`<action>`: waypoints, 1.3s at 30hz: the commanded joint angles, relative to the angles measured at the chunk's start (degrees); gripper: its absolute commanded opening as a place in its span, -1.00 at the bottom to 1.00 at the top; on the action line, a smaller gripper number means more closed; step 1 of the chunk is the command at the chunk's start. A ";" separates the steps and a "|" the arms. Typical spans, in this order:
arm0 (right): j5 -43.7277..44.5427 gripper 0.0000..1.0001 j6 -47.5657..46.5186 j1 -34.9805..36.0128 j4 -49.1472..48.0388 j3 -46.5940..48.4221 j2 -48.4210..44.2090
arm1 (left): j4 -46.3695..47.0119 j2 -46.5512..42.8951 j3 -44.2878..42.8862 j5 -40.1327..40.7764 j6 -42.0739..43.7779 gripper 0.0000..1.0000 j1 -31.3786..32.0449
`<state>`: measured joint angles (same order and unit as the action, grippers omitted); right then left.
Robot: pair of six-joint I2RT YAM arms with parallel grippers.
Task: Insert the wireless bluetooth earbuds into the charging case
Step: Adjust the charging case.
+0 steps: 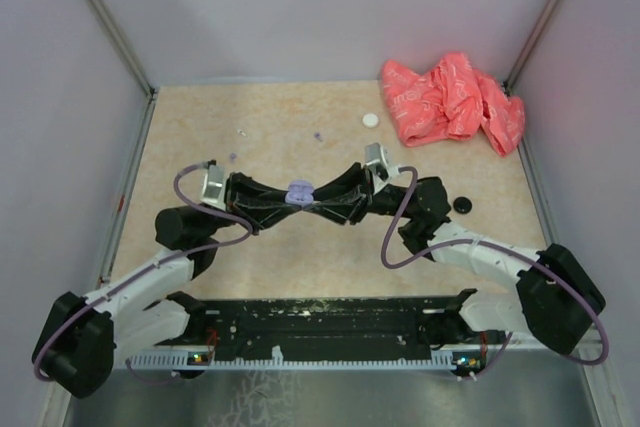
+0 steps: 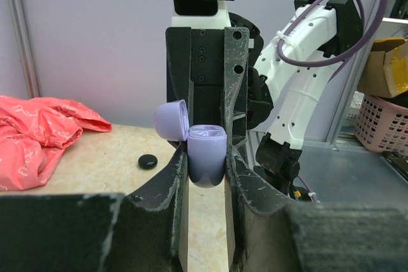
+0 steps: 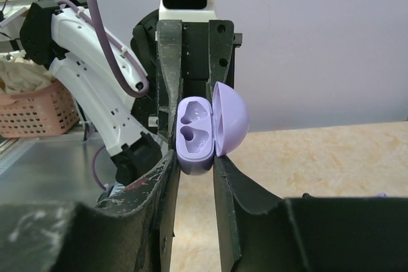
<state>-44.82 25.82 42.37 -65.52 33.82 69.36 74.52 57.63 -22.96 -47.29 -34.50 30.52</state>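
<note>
Top view: the left arm (image 1: 150, 282) rises from its base at the lower left, bends at the elbow and runs its forearm rightward to mid-table. The left claw (image 1: 285, 197) lies level and points right, and it is clamped on the lavender case (image 1: 300, 191). The right arm (image 1: 480, 257) mirrors this pose from the lower right, with the right claw (image 1: 318, 197) pointing left, so the two claws meet tip to tip with the case between them.

Left wrist view: the left fingers (image 2: 178, 176) press both sides of the case body (image 2: 207, 157), which stands upright with its lid (image 2: 172, 121) swung open to the left. The right claw's fingers come in from the far side.

Right wrist view: the right fingers (image 3: 167, 176) close on the lower case body (image 3: 194, 138) and seem to touch it on both sides, though the contact is hard to judge. The two wells (image 3: 193, 122) show bare lavender plastic.

On the table beyond the claws, well apart from the case, lie tiny specks that may be buds (image 1: 232, 157), too small to tell. A white disc (image 1: 371, 119) sits farther right, a pink cloth (image 1: 450, 102) is bunched at the far right corner, and a black disc (image 1: 462, 205) lies beside the right arm.
</note>
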 commanded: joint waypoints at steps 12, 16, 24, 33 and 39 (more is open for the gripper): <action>-3.23 -0.36 5.67 0.69 -8.41 3.51 2.22 | 2.04 -2.08 1.43 2.54 -0.53 -0.92 0.29; -3.26 -0.36 6.66 1.10 -9.54 3.87 3.39 | 4.34 -1.26 1.38 2.79 -1.50 -0.93 0.33; -3.16 -0.36 7.17 1.46 -10.94 4.06 4.58 | 5.53 -1.38 1.98 4.44 -1.79 -0.95 0.74; -3.32 -0.48 8.88 1.58 -14.51 4.22 5.17 | 5.70 -0.71 2.33 4.09 -1.89 -0.95 1.47; -4.27 -0.89 8.13 1.50 -13.98 3.84 4.70 | 4.11 -2.40 3.24 4.29 -1.13 -0.79 1.48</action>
<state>-47.00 33.65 43.03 -75.02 35.05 74.67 78.91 56.29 -20.88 -43.57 -36.21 31.70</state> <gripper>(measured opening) 0.234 0.274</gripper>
